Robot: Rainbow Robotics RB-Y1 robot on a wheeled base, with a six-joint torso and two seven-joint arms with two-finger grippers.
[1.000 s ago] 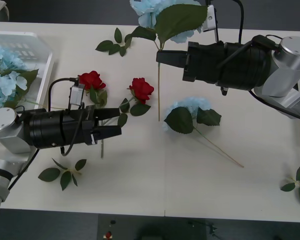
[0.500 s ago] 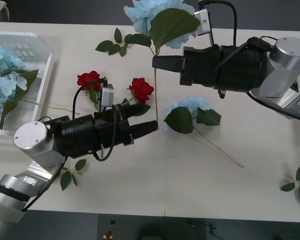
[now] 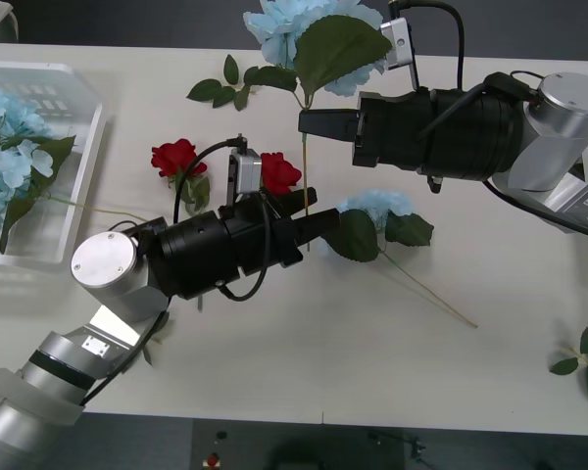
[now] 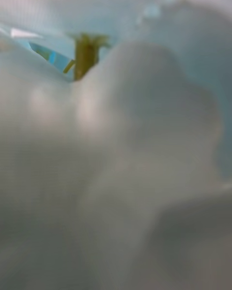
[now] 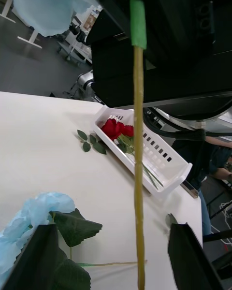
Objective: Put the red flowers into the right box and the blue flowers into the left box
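The right end effector (image 3: 305, 125) is held above the far middle of the desk (image 3: 274, 362), pinched narrow on the thin stem of a blue flower (image 3: 309, 34). The pale bloom and its big dark leaf stand above the fingers, and the stem hangs straight down below them toward the desk. In the right wrist view pale petals press close against the camera, with a green stalk end (image 4: 87, 55) between them.

The left end effector (image 3: 318, 211) reaches in from the near left, fingers spread wide. The left wrist view shows the hanging stem (image 5: 138, 174) running down between the two black fingers (image 5: 38, 261), touching neither.

Just beyond the left fingertips, a second blue flower (image 3: 377, 223) lies flat on the desk, its stem trailing toward the near right. A red rose (image 3: 279, 172) sits right beside the left wrist camera mount, and another red rose (image 3: 176, 157) lies a little further left, both on the desk.

The left box (image 3: 49, 245), the slotted white basket at the left edge, already holds blue flowers (image 3: 5, 147). The right box (image 5: 164, 162) shows in the left wrist view with red roses (image 5: 116, 128) lying in it. Loose green leaf sprigs (image 3: 225, 86) are scattered on the desk, one of them near the far edge.
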